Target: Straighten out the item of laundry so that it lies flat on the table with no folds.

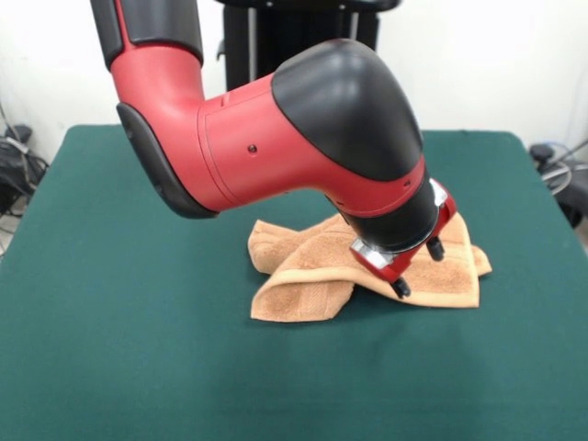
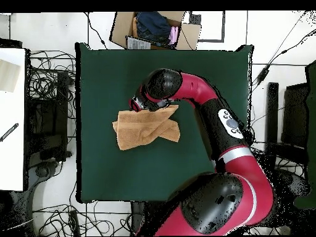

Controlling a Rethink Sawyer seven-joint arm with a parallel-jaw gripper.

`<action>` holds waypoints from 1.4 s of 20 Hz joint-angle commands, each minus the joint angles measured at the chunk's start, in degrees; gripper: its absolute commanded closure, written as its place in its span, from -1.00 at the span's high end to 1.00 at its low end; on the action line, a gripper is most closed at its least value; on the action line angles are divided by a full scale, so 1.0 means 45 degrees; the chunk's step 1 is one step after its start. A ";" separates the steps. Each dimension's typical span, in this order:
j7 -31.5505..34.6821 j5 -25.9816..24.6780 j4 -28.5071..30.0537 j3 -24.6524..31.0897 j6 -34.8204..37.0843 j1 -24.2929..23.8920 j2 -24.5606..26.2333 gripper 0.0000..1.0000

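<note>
The orange-tan towel [image 1: 303, 292] lies crumpled near the middle of the dark green table [image 1: 110, 322], with folded layers crossing over each other and a ribbed border band along its front edge. My gripper [image 1: 419, 267] hangs tilted just over the towel's right part, its two black fingertips [image 1: 401, 288] apart with nothing between them. In the overhead view the gripper [image 2: 137, 103] is at the towel's [image 2: 145, 131] upper edge, above the table [image 2: 123, 68]. The arm's wrist hides part of the towel's far side in the front view. The white tag is not visible.
A cardboard box [image 2: 157, 28] with clothes stands on the floor past the table's edge opposite the robot. Cables [image 2: 46, 80] lie on the floor around the table. A white surface [image 2: 11, 123] is off to the left in the overhead view.
</note>
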 commanded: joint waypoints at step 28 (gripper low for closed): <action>-0.1749 -0.0455 -0.1206 0.0038 0.0914 -0.0428 0.0044 1.00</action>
